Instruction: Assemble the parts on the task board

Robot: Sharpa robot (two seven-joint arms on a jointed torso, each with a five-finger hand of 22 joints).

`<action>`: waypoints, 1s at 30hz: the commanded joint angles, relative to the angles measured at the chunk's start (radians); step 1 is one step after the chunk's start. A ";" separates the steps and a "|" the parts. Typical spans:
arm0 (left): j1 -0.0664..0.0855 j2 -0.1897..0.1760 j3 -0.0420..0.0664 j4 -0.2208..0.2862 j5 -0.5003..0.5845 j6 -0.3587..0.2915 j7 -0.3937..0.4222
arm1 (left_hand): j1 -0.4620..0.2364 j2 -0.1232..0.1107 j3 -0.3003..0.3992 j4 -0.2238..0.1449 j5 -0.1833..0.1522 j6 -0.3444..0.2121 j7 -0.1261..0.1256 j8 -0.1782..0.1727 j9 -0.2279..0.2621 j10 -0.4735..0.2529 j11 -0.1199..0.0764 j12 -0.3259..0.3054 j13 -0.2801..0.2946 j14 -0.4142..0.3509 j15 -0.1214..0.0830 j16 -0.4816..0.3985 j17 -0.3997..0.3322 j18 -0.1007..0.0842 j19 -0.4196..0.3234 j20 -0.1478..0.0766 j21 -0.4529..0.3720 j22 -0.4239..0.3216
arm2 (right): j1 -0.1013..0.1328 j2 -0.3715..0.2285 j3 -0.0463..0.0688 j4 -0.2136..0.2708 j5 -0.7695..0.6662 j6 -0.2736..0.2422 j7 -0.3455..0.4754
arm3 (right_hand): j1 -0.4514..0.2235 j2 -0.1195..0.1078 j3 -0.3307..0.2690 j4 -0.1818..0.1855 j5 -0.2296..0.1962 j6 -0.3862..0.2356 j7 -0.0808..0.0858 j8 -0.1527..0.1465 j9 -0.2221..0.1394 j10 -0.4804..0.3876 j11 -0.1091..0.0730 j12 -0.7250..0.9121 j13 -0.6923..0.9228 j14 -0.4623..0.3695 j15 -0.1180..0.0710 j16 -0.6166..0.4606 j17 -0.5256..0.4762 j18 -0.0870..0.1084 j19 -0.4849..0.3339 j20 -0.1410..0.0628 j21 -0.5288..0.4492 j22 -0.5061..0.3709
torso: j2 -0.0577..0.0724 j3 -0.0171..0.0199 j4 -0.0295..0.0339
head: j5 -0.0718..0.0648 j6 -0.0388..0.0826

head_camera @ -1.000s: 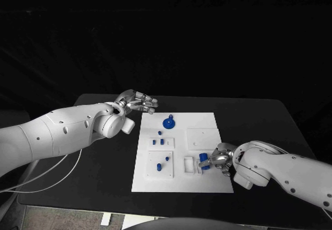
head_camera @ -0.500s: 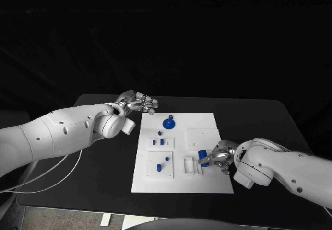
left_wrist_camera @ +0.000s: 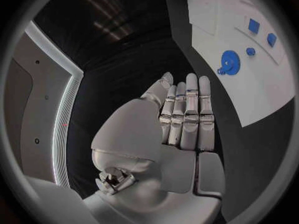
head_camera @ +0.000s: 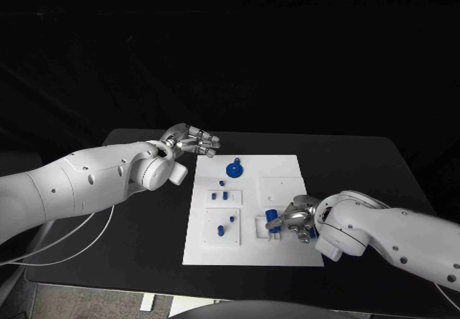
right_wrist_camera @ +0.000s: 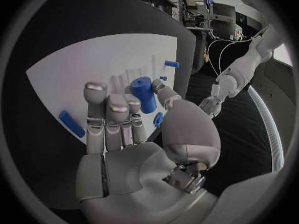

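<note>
R robot hand [head_camera: 292, 220]: I'm pinching a blue cylinder part [right_wrist_camera: 144, 94] btw thumb and a finger, other fingers spread; I'm holding it over the near-right area of the task board [head_camera: 288, 256], just above the small white fixture [head_camera: 264, 229].
L robot hand [head_camera: 193, 140]: I'm keeping it off the board's far-left corner, over the table [head_camera: 143, 219]; fingers straight and side by side, holding nothing.
Other parts: blue gear [head_camera: 234, 171] is lying at the far end of the board; small blue pieces are sitting in the two white trays on the left half; one more blue bar [right_wrist_camera: 72, 124] is lying flat on the board near my R fingers.
Step, I reckon: I'm lining the cylinder up w/ its seat in the fixture.
Risk 1: the pinch looks light, so the part could tilt as it's going down and jam at the seat's edge.
Risk 2: my own fingers are blocking the head view of the seat, so I could be misjudging alignment.
Risk 3: the spread fingers could be knocking nearby loose parts.
</note>
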 commanded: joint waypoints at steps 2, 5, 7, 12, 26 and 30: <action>0.001 0.001 0.001 0.003 0.006 0.017 0.006 | -0.006 -0.004 0.000 0.008 -0.001 -0.006 -0.002 -0.003 0.000 -0.008 0.001 -0.003 -0.001 0.001 0.006 0.001 0.001 0.001 0.010 0.000 -0.002 -0.001 | 0.000 0.014 -0.003 -0.007 -0.001 0.036 -0.007 | 0.002 0.008 -0.014 0.003 -0.004 0.009 -0.002 0.002 -0.001 -0.001 -0.008 -0.004 -0.001 0.000 -0.008 -0.005 0.000 -0.008 0.049 -0.006 -0.002 0.028 | 0.000 -0.0005 0.0002 | 0.003 -0.002; 0.001 0.001 0.001 0.003 0.006 0.017 0.005 | -0.006 -0.004 0.000 0.008 -0.001 -0.006 -0.002 -0.003 0.000 -0.008 0.001 -0.003 -0.001 0.001 0.006 0.001 0.001 0.001 0.010 0.000 -0.002 -0.001 | 0.000 0.024 -0.013 -0.012 -0.002 0.054 -0.010 | 0.001 0.009 -0.020 0.007 -0.020 0.007 -0.001 0.003 -0.001 -0.003 -0.007 -0.007 -0.003 0.000 -0.008 -0.006 -0.001 -0.008 0.049 -0.006 -0.006 0.028 | 0.000 -0.0005 0.0008 | 0.004 -0.002; 0.001 0.001 0.001 0.003 0.006 0.018 0.005 | -0.006 -0.004 0.000 0.008 -0.001 -0.006 -0.002 -0.003 0.000 -0.008 0.001 -0.003 -0.001 0.001 0.006 0.001 0.001 0.001 0.010 0.000 -0.002 -0.001 | 0.000 0.030 -0.021 -0.015 -0.003 0.060 -0.011 | 0.001 0.009 -0.021 0.008 -0.022 0.007 -0.001 0.003 -0.001 -0.003 -0.007 -0.006 -0.003 -0.001 -0.008 -0.007 -0.002 -0.007 0.049 -0.006 -0.007 0.027 | 0.000 -0.0009 0.0011 | 0.005 -0.003; 0.001 0.001 0.001 0.004 0.006 0.018 0.004 | -0.006 -0.004 0.000 0.008 -0.001 -0.006 -0.002 -0.003 0.000 -0.008 0.001 -0.003 -0.001 0.001 0.006 0.001 0.001 0.001 0.010 0.000 -0.002 -0.001 | 0.000 0.039 -0.033 -0.022 -0.013 0.067 -0.013 | 0.003 0.010 -0.024 0.010 -0.022 0.007 -0.001 0.003 -0.002 -0.004 -0.007 -0.010 -0.006 -0.001 -0.008 -0.009 -0.003 -0.007 0.049 -0.006 -0.009 0.027 | 0.000 -0.0009 0.0001 | 0.009 -0.005; 0.001 0.000 0.001 0.004 0.006 0.019 0.004 | -0.006 -0.004 0.000 0.008 -0.001 -0.006 -0.002 -0.003 0.000 -0.008 0.001 -0.003 -0.001 0.001 0.006 0.001 0.001 0.001 0.010 0.000 -0.002 -0.001 | 0.000 0.051 -0.038 -0.035 -0.039 0.059 -0.015 | -0.001 -0.022 -0.037 0.052 -0.091 0.004 0.001 0.003 -0.002 -0.006 -0.004 -0.012 -0.009 -0.001 -0.007 -0.012 -0.003 -0.007 0.049 -0.006 -0.009 0.028 | 0.000 -0.0008 -0.0004 | 0.012 -0.005; 0.001 0.000 0.001 0.004 0.006 0.018 0.004 | -0.006 -0.006 0.004 0.014 -0.001 -0.007 -0.002 -0.003 0.000 -0.008 0.001 -0.003 -0.001 0.001 0.006 0.001 0.002 0.000 0.011 0.000 -0.001 -0.007 | 0.000 0.052 -0.038 -0.037 -0.043 0.061 -0.015 | -0.017 -0.072 -0.054 0.098 -0.099 -0.001 0.004 0.003 -0.005 -0.010 -0.003 -0.017 -0.011 -0.002 -0.008 -0.014 -0.002 -0.007 0.049 -0.008 -0.012 0.027 | 0.000 -0.0008 -0.0004 | 0.013 -0.006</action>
